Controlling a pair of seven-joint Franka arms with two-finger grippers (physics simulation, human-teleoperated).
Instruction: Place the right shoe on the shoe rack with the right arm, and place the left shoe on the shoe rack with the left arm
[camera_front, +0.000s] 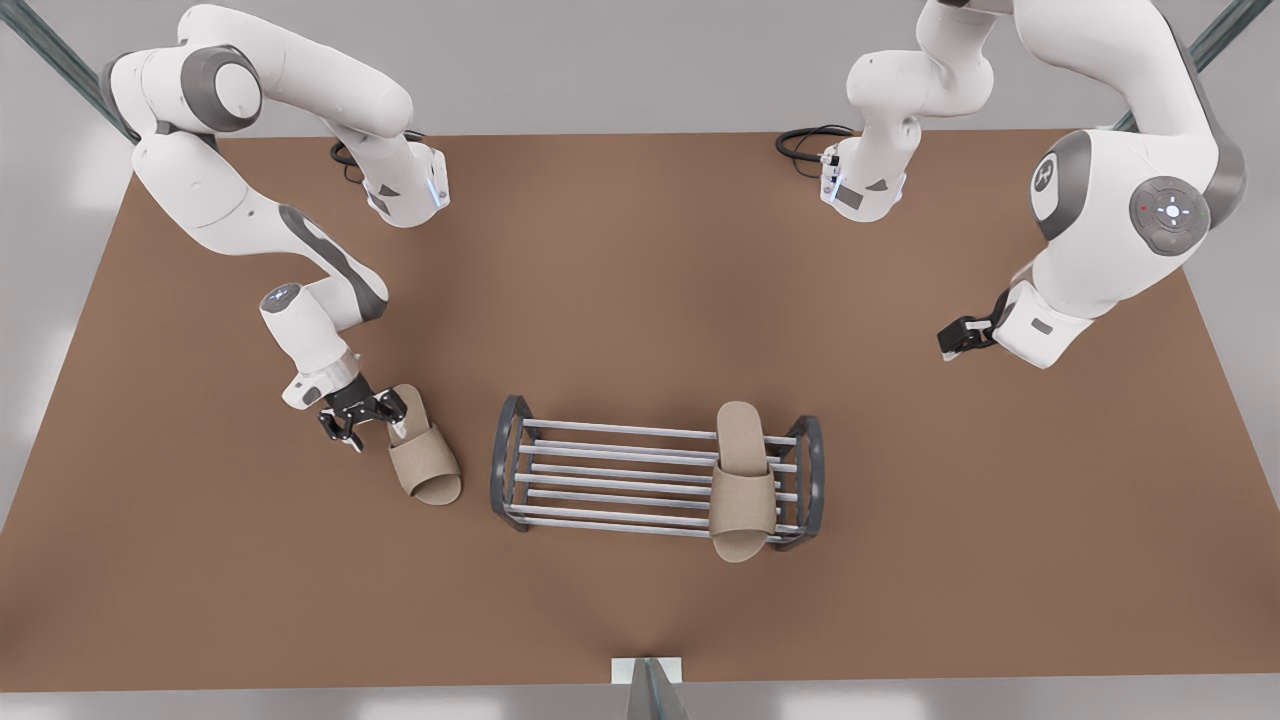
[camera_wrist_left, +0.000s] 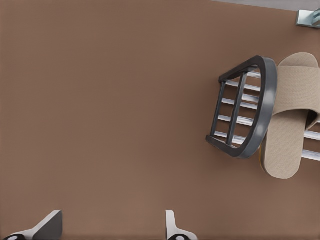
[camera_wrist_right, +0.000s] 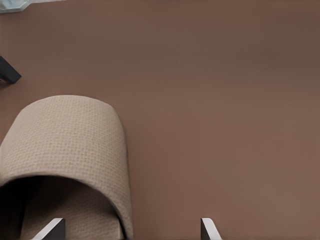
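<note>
The shoe rack (camera_front: 620, 470) stands mid-table, pale bars between dark end frames (camera_wrist_left: 260, 125). One beige slipper, the left shoe (camera_front: 742, 490) (camera_wrist_left: 292, 115), lies across the bars at the rack's end on the front view's right. The other slipper, the right shoe (camera_front: 425, 460) (camera_wrist_right: 65, 145), lies flat on the table at the front view's left of the rack. My right gripper (camera_front: 365, 415) (camera_wrist_right: 130, 230) hangs open low over that slipper's heel, one finger above the insole and one above the table. My left gripper (camera_front: 955, 345) (camera_wrist_left: 111, 230) waits open, well off at the front view's right.
The brown table (camera_front: 640, 280) has wide free room behind and in front of the rack. A metal post bracket (camera_front: 647, 680) sits at the table's near edge. Black cables (camera_front: 810, 140) lie by the arm bases at the far edge.
</note>
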